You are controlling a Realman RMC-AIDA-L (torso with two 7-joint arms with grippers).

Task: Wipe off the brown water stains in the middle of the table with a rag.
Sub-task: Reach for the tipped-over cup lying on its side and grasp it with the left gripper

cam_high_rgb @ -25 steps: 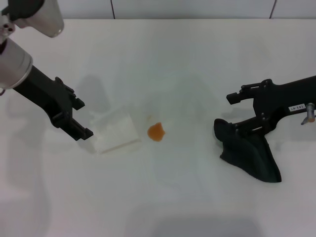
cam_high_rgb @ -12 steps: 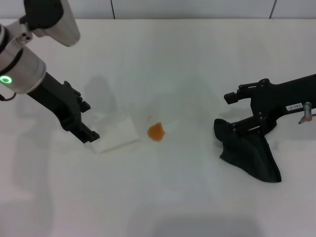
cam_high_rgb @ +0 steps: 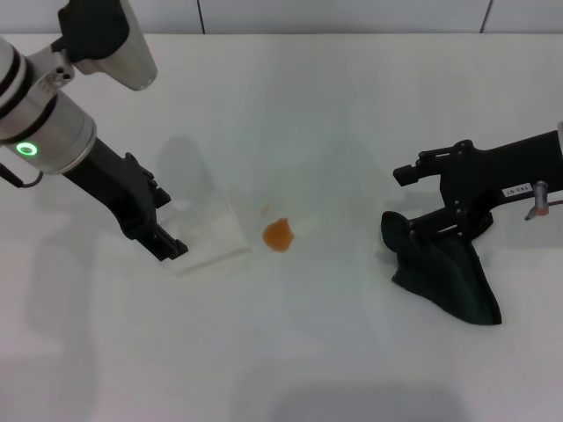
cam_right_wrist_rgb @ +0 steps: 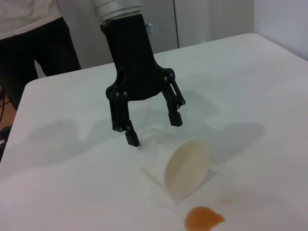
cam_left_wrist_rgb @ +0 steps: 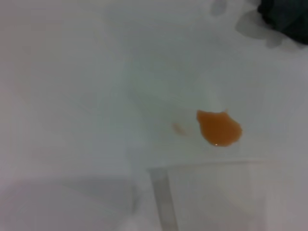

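Note:
The brown water stain point(cam_high_rgb: 278, 235) is a small orange-brown blob in the middle of the white table point(cam_high_rgb: 299, 352). It also shows in the left wrist view point(cam_left_wrist_rgb: 219, 128) and the right wrist view point(cam_right_wrist_rgb: 204, 218). The dark rag point(cam_high_rgb: 445, 272) lies crumpled on the table at the right, and its corner shows in the left wrist view point(cam_left_wrist_rgb: 285, 11). My right gripper point(cam_high_rgb: 406, 201) is open just above the rag's upper left end, its lower finger at the cloth. My left gripper point(cam_high_rgb: 171, 223) is open at the end of a white cup point(cam_high_rgb: 208, 231), left of the stain.
The white cup point(cam_right_wrist_rgb: 186, 166) lies on its side just left of the stain, its mouth toward it. In the right wrist view the left gripper point(cam_right_wrist_rgb: 154, 130) straddles its closed end. A person point(cam_right_wrist_rgb: 33, 38) stands beyond the table's left edge.
My left arm has moved right and closer to the lying cup. My right gripper has shifted slightly left above the rag. The rag, cup and stain have not moved.

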